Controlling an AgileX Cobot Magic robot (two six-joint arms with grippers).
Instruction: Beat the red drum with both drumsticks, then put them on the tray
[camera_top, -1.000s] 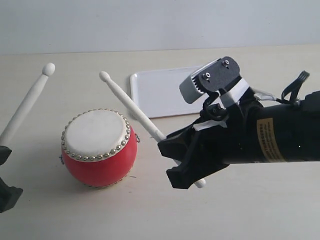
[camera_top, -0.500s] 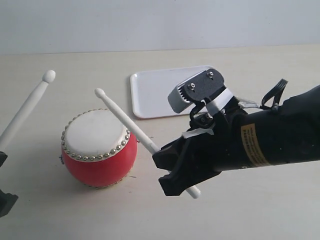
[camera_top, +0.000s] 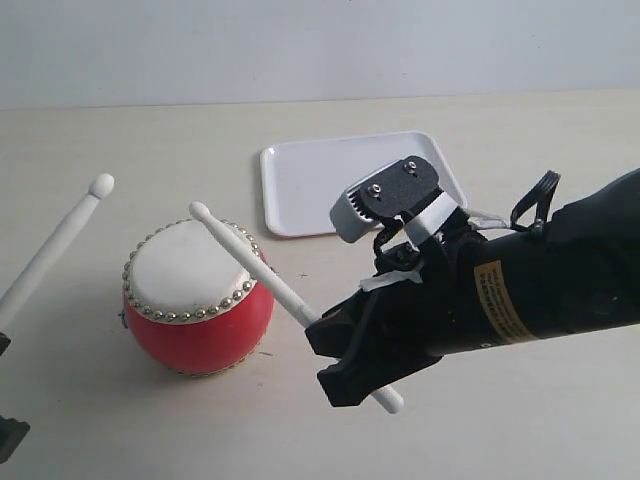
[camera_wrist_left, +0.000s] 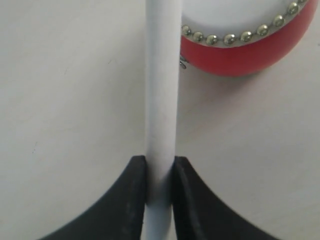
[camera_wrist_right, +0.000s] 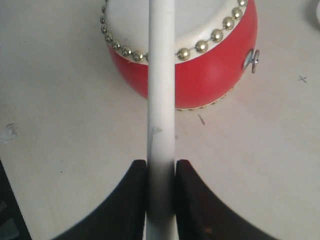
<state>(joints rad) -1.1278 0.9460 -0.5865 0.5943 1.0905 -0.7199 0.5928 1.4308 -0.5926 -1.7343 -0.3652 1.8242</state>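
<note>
The red drum (camera_top: 198, 297) with its cream skin and silver studs stands on the table left of centre; it also shows as the drum (camera_wrist_left: 240, 47) and the drum (camera_wrist_right: 200, 75) in the wrist views. My right gripper (camera_top: 345, 345) is shut on a pale drumstick (camera_top: 255, 265) whose bead tip hangs over the skin's far edge. At the lower left edge my left gripper (camera_wrist_left: 160, 165) is shut on the other drumstick (camera_top: 55, 245), its tip raised left of the drum. The white tray (camera_top: 320, 180) lies behind the drum.
The right arm's black body (camera_top: 520, 290) covers the right middle of the table and the tray's near-right corner. A pale wall runs along the table's far edge (camera_top: 320, 100).
The right arm has moved left and down, bringing its drumstick's tip lower over the drum skin. The left stick has sunk a little and its gripper has slid further out of the exterior view.
</note>
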